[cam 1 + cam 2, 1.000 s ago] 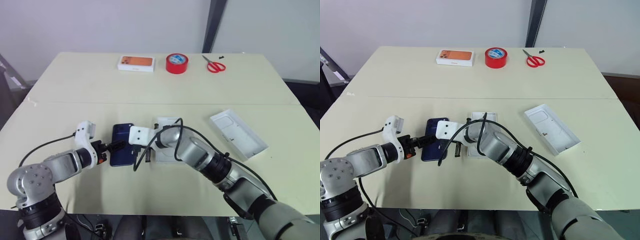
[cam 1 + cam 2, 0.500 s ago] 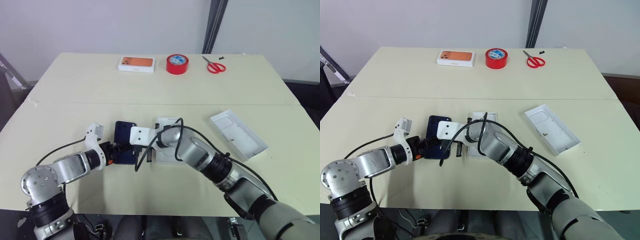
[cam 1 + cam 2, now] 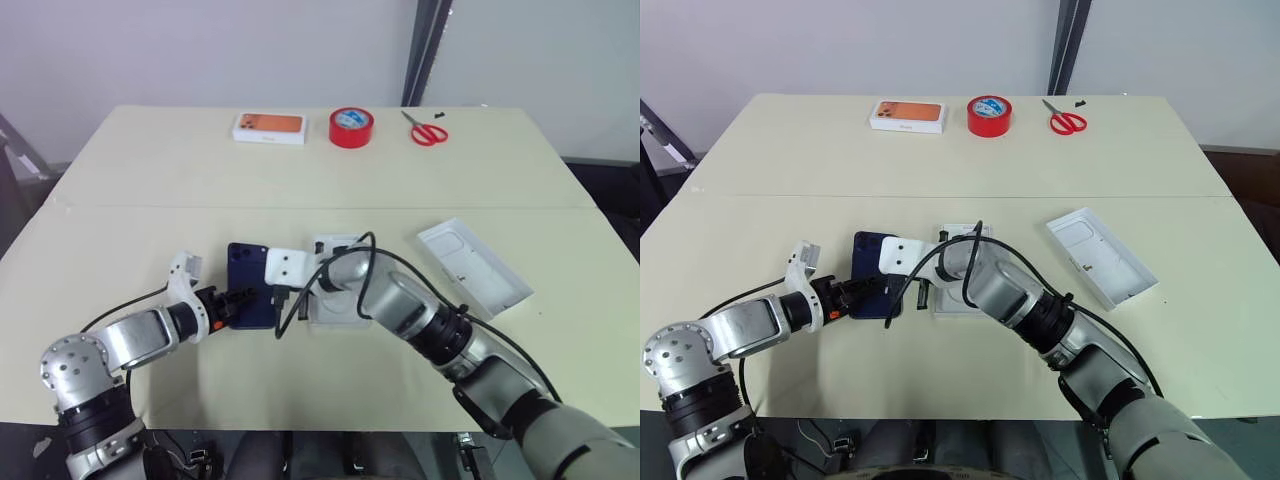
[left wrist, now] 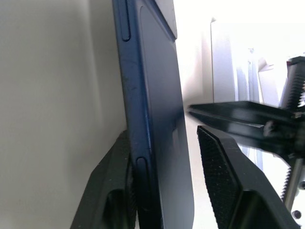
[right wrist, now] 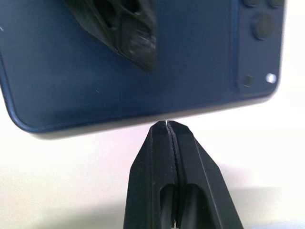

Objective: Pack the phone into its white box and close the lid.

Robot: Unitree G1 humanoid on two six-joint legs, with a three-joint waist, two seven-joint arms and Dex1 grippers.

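Note:
The dark navy phone (image 3: 248, 285) lies left of centre on the table, one long edge raised. My left gripper (image 3: 238, 298) straddles it from the left. In the left wrist view one finger (image 4: 119, 162) touches the phone (image 4: 157, 95) and the other stands a narrow gap off its face, so the jaws are open. My right gripper (image 3: 280, 298) is shut, its tip (image 5: 167, 125) just clear of the phone's (image 5: 190, 57) long edge. The white box (image 3: 328, 312) sits just right of the phone, partly under my right arm. The lid (image 3: 474, 268) rests inner face up further right.
A white box with an orange picture (image 3: 269, 127), a red tape roll (image 3: 350, 127) and red scissors (image 3: 427, 130) line the far edge of the table. A seam (image 3: 150, 207) crosses the tabletop. Black cables loop over my right wrist.
My left wrist has rolled and its jaws have narrowed around the phone. The phone's raised side has shifted a little. My right gripper stays shut but has moved slightly up and to the right.

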